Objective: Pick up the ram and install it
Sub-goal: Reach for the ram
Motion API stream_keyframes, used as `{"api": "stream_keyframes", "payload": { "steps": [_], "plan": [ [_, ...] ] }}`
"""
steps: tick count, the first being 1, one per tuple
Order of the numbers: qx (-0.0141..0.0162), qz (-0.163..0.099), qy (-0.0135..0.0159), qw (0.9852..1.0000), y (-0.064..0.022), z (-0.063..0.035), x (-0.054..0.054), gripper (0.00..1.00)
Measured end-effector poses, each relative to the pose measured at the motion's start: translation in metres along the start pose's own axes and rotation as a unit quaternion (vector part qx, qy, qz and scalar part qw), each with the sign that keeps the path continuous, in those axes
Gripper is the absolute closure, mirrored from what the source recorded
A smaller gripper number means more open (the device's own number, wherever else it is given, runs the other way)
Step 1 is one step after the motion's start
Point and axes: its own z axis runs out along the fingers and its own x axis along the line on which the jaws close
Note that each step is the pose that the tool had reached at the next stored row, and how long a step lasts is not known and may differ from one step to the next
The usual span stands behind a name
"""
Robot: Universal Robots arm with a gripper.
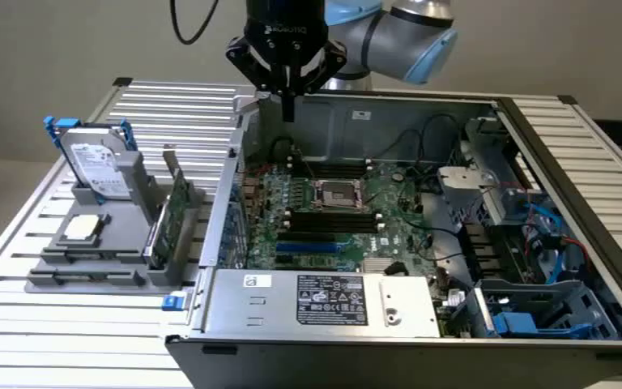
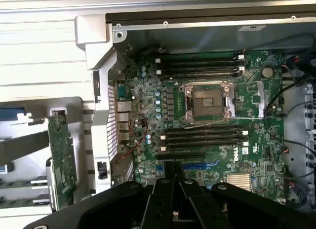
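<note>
The ram (image 1: 168, 219), a long narrow green stick, stands on edge in a grey holder (image 1: 95, 271) on the exterior view's left, outside the computer case. The wrist view also catches the ram (image 2: 61, 162). My gripper (image 1: 287, 109) hangs shut with nothing between its fingers, above the inside of the open case and well away from the ram. Its closed fingertips (image 2: 173, 172) point down over the green motherboard (image 2: 252, 98). Black memory slots (image 2: 202, 135) lie on both sides of the processor socket (image 2: 207, 101), also seen as dark slots (image 1: 333, 220) in the exterior view.
A hard drive (image 1: 95, 166) stands in the holder with a small square chip (image 1: 82, 228) in front of it. The case holds a power supply (image 1: 327, 301) at the front, a heatsink (image 1: 460, 182), loose cables and blue drive bays (image 1: 527, 320). A ribbed metal table (image 1: 62, 340) carries everything.
</note>
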Motion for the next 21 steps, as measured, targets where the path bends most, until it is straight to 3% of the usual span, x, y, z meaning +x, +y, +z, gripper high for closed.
{"api": "stream_keyframes", "payload": {
  "steps": [10, 14, 21],
  "plan": [
    [0.0001, 0.000, 0.0001, 1.0000, -0.0001, -0.0001, 0.001, 0.89],
    [0.0004, 0.000, 0.0048, 1.0000, -0.0013, 0.0001, 0.018, 0.89],
    [0.0004, 0.000, 0.0063, 1.0000, -0.0036, 0.0016, 0.050, 0.89]
  ]
}}
